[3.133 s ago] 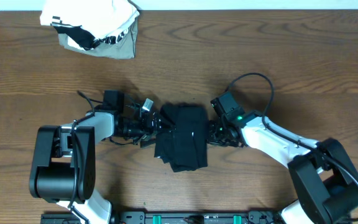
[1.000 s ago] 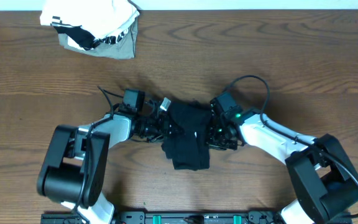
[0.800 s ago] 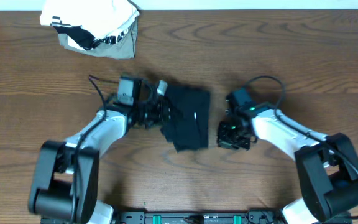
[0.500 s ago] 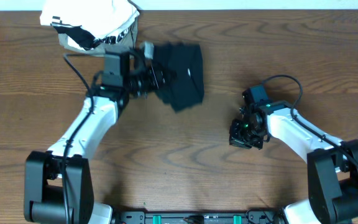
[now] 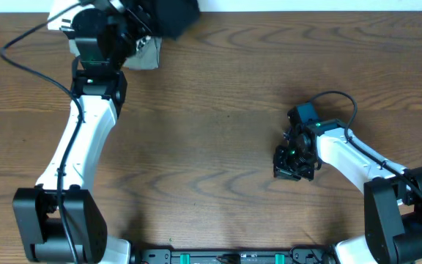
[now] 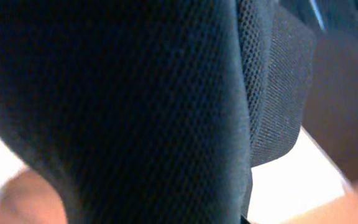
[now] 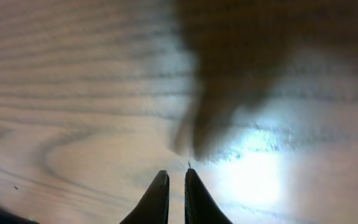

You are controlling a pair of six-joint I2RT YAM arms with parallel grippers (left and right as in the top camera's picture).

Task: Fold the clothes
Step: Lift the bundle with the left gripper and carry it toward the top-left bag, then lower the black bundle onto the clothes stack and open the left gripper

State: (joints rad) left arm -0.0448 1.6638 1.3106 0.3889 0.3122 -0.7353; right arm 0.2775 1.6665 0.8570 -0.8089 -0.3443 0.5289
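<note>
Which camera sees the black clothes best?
Overhead: it shows the black clothes held by the left gripper, partly cut off at the top. The left wrist view is only black mesh close up. The right wrist view misses it.

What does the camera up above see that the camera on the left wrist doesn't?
Only the overhead view shows a wide stretch of the brown wooden table, the right arm with its shut, empty right gripper, and the white-and-grey cloth bundle at the far left. Only the left wrist view shows the tiny mesh holes in the cloth, very close up. Both show the black soft fabric garment held at the end of the left arm, and a bit of table.
</note>
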